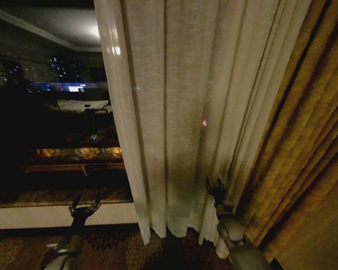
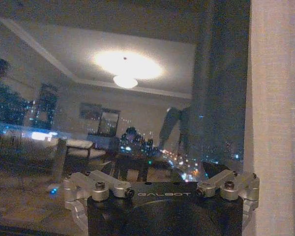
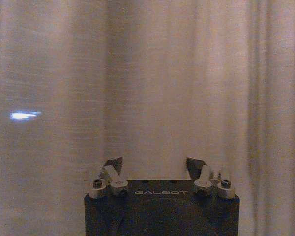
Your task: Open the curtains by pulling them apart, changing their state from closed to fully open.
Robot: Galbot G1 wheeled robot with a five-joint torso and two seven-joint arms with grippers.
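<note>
The sheer curtain (image 1: 174, 112) is a thin cream fabric with an open weave. It hangs in long vertical pleats down to the floor, and small lights shine through it. It is drawn toward the right side, so the dark window glass (image 1: 45, 112) on the left of it is uncovered. The glass reflects a ceiling lamp (image 2: 125, 66) and furniture of the room. To the right of the sheer panel hangs a thick golden-yellow drape (image 1: 310, 169) with a rough, ribbed texture and heavy folds.

The right gripper (image 1: 216, 188) is raised in front of the lower part of the sheer curtain, near its right edge and just beside the yellow drape. Its arm comes up from below with the gripper roughly level. In the right wrist view its two dark fingertips (image 3: 113, 164) stand apart and the fabric (image 3: 152, 88) is close ahead of them; nothing is between them.

The left gripper (image 1: 84, 207) is low, in front of the white window sill (image 1: 50, 215), well apart from the left edge of the curtain. Its fingers are spread apart and hold nothing. In the left wrist view the curtain edge (image 2: 278, 113) is at the side of this gripper, and the glass is straight ahead.

The floor below has a patterned carpet (image 1: 112, 250).
</note>
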